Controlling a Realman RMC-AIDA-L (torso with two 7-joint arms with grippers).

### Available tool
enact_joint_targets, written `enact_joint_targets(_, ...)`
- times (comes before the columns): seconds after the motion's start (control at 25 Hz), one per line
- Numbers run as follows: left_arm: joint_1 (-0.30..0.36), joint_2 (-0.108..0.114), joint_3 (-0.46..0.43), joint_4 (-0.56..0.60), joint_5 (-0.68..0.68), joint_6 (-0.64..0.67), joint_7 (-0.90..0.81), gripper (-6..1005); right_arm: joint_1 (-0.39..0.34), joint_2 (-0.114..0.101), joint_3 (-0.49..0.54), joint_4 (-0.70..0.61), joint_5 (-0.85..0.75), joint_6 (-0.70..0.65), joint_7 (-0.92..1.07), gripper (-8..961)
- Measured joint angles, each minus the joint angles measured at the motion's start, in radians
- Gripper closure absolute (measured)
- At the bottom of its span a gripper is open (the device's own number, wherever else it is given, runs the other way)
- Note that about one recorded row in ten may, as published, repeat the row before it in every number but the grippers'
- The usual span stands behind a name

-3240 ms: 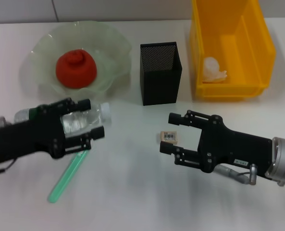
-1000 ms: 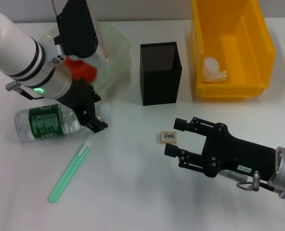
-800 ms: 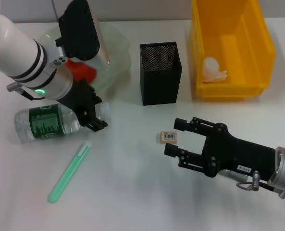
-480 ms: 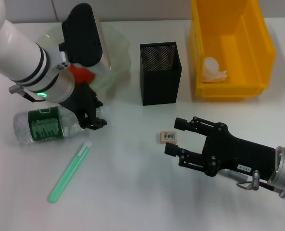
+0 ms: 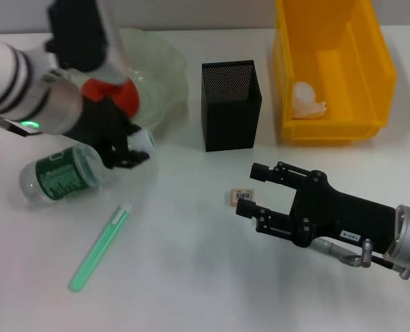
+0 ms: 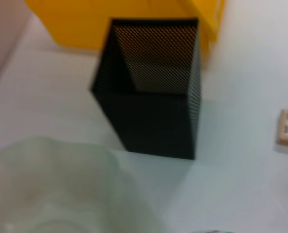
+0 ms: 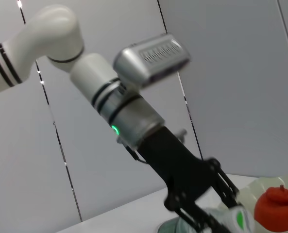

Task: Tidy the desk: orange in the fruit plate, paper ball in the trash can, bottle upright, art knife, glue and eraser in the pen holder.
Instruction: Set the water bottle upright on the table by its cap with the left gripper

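Pincers first: the right pincer [image 5: 249, 191], low and right of centre in the head view, lies with its two fingers spread apart, released, and the eraser [image 5: 243, 197] sits on the white surface [image 5: 191, 277] between the fingertips, just at their ends. At the left of the frame the left pincer [image 5: 128, 149] is clenched on the bottle [image 5: 70, 173] near its white cap end; the bottle is tilted, cap end raised toward the upper right and base down at the left edge of the frame. In the right wrist view this same pincer shows gripping the bottle neck beside the orange [image 7: 277, 208].

Below the bottle, in the lower left, a green glue stick [image 5: 99, 246] lies flat on the surface, apart from everything else.

Farther up, the black mesh pen holder [image 5: 231, 105] stands upright at top centre, directly beyond the eraser. To its left the fruit plate [image 5: 166, 69] holds the orange, partly hidden behind the left arm. At the upper right the yellow trash can [image 5: 332, 69] holds the paper ball [image 5: 308, 99] against its near left wall.
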Motion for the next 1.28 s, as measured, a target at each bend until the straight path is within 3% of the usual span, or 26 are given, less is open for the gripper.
enact_joint_targets(0.16, 0.128, 0.0, -0.1, 0.149, -0.112, 0.014, 0.05, 553, 0.011, 0.0, 0.0, 0.0, 0.002, 0.014, -0.003, 257)
enact_joint_targets(0.24, 0.15, 0.001, -0.126, 0.165, -0.149, 0.019, 0.061, 554, 0.013, 0.0, 0.0, 0.0, 0.002, 0.017, -0.003, 257)
enact_joint_targets(0.28, 0.193, 0.002, -0.188, 0.19, -0.226, 0.036, 0.09, 554, 0.018, 0.0, 0.0, 0.001, 0.003, 0.021, -0.003, 257)
enact_joint_targets(0.68, 0.325, 0.002, -0.419, 0.159, -0.442, 0.086, 0.197, 559, 0.059, 0.001, -0.003, 0.032, 0.003, 0.026, -0.004, 258)
enact_joint_targets(0.96, 0.355, 0.002, -0.564, -0.004, -0.603, 0.085, 0.294, 557, 0.068, 0.003, -0.009, 0.032, 0.003, 0.036, -0.004, 258)
enact_joint_targets(1.28, 0.352, 0.004, -0.6, -0.035, -0.622, 0.088, 0.319, 554, 0.069, 0.003, -0.006, 0.033, 0.003, 0.038, -0.004, 258)
